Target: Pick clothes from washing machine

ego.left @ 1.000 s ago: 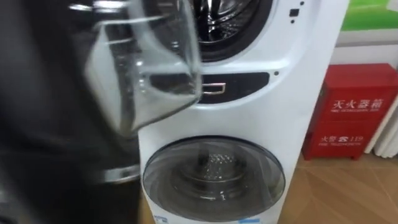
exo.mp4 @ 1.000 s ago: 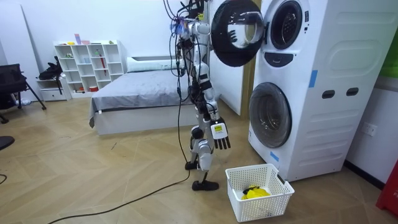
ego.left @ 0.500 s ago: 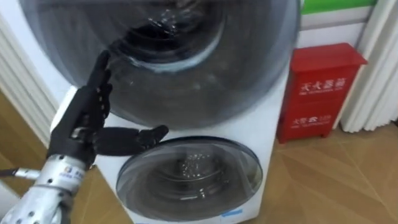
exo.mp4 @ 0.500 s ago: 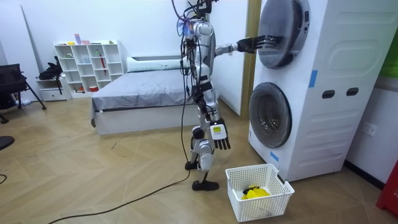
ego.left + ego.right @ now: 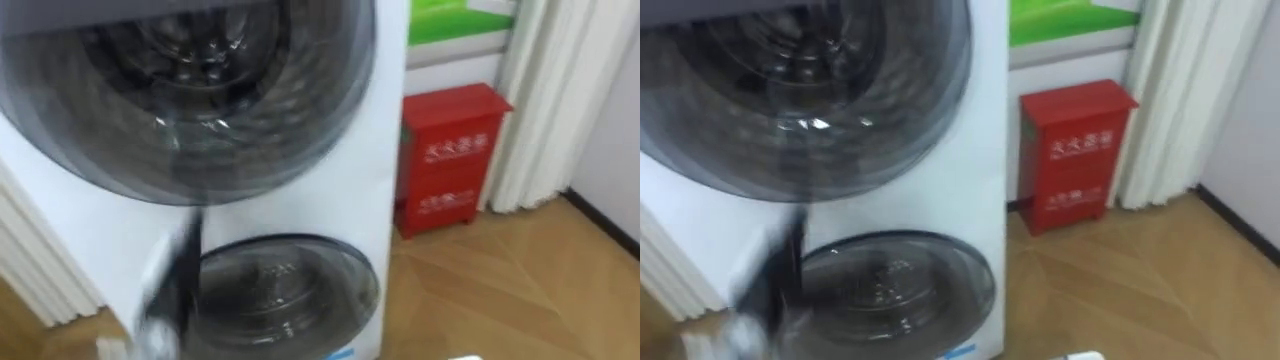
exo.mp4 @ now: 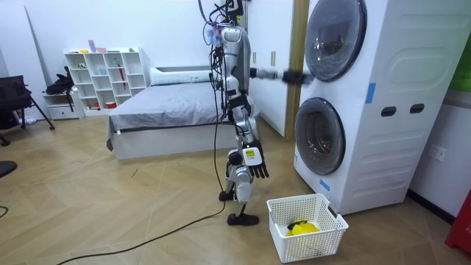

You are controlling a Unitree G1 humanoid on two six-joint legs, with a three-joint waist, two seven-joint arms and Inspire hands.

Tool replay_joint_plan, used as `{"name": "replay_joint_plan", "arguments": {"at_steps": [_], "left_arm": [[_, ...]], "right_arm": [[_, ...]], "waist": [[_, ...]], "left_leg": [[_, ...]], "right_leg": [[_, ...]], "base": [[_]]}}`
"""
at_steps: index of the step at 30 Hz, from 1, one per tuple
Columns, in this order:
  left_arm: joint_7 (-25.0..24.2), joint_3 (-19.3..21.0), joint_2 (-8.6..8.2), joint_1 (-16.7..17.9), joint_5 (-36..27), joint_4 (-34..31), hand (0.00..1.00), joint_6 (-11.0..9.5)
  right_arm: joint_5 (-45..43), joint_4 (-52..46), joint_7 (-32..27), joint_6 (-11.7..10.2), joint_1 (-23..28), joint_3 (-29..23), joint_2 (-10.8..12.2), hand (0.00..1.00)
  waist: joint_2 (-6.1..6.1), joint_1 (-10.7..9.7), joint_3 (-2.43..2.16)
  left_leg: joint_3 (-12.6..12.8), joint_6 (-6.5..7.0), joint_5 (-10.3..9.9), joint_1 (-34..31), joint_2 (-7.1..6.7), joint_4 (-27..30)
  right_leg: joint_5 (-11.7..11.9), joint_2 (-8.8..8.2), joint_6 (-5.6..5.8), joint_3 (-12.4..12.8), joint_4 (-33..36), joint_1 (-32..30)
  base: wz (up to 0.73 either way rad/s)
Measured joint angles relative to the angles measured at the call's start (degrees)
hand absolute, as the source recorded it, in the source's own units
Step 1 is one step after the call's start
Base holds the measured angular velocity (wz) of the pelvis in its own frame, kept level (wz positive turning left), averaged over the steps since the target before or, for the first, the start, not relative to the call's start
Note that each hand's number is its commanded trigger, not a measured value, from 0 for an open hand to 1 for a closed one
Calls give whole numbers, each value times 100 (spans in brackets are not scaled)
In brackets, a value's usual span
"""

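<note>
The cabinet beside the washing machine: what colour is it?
The cabinet is red, seen best in the left eye view.

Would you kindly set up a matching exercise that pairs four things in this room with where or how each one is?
Things:
1. upper washer door
2. basket
3. red cabinet
4. bed

Places or states:
A. on the floor, holding a yellow cloth
B. shut over the drum
C. between the washer stack and the curtain
D. behind the robot, under a grey cover

Pairs: 1-B, 2-A, 3-C, 4-D
</note>
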Motion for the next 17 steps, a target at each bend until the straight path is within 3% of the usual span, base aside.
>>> {"name": "replay_joint_plan", "arguments": {"at_steps": [1,2,3,5,9,14,17], "left_arm": [[63,3,-8,158,3,246,0,43],[181,44,-9,419,-75,730,0,41],[285,172,-10,567,-299,1332,0,23],[506,524,-6,752,-554,2086,0,-18],[974,1179,-7,1035,-1027,3130,0,-126],[1078,1460,-149,1115,-1055,3240,0,-114],[1079,1430,-193,1002,-1005,3344,0,-23]], "right_arm": [[2,1,9,-2,21,2,38,0],[15,17,44,-8,65,-1,91,0],[76,93,90,-15,96,0,102,0],[183,213,126,-72,90,-17,110,0],[192,454,167,-213,-2,-57,126,0],[286,531,263,-256,-62,-54,124,0],[501,702,323,-224,-54,-35,127,0]], "waist": [[-75,8,-3],[-167,113,22],[-267,220,5],[-334,376,-40],[-262,545,10],[-229,561,90],[-228,558,82]], "left_leg": [[-6,-14,2,-2,16,1],[1,-40,-7,0,50,2],[21,-48,-12,20,67,3],[69,-68,-26,64,89,-1],[176,-97,-59,262,99,-41],[162,-101,-87,192,104,-46],[137,-94,-201,207,143,-41]], "right_leg": [[4,17,-10,-5,-16,0],[10,57,-21,13,-34,-2],[14,69,-28,1,-82,-1],[14,89,-28,13,-126,42],[11,100,-23,27,-210,225],[-6,86,-35,21,-212,210],[-55,156,-69,23,-194,211]], "base": [[0],[-5],[-6],[-17],[-14],[3],[6]]}}
